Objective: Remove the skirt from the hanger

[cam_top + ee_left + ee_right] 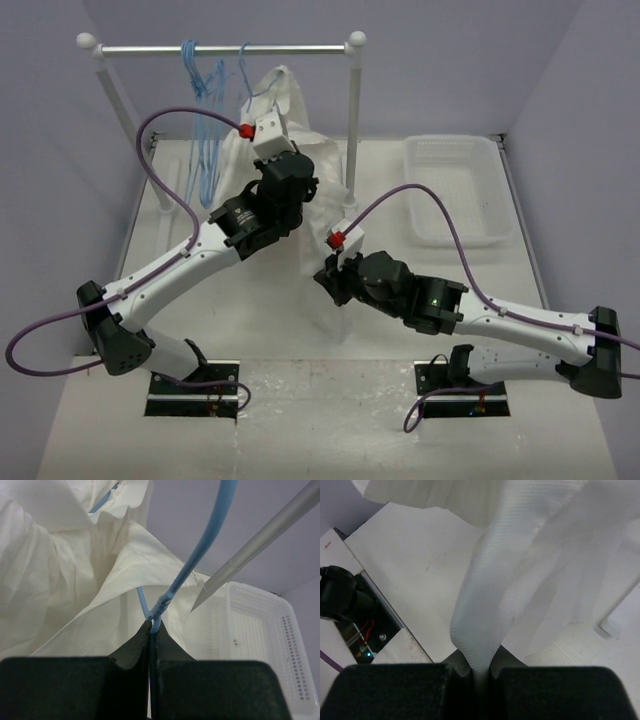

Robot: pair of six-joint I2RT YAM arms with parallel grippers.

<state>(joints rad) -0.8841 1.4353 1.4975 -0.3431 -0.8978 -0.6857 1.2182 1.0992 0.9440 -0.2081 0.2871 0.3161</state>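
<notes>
The left gripper is clamped on the twisted neck of the light-blue hanger, its two dark fingers pressed together around the wire just under the rail of the rack. From the pinch, one strand of wire curves up towards the rail and another slants off into the fabric. The white skirt is draped over the hanger, bunched in loose folds to one side of the neck, with a short stretch of blue wire showing through an opening near its top. The right gripper is closed on a narrow fold of the skirt's lower part, the cloth squeezed between its fingers and rising from them in a taut ribbed band. In the overhead view the skirt hangs below the right half of the rail and trails down in front of the rack to the right gripper, which sits well below the rail, over the table. A cluster of spare hangers, the same pale blue, hangs from the left half of the rail. A white slotted basket lies on the table just to the right of the rack's right post.
</notes>
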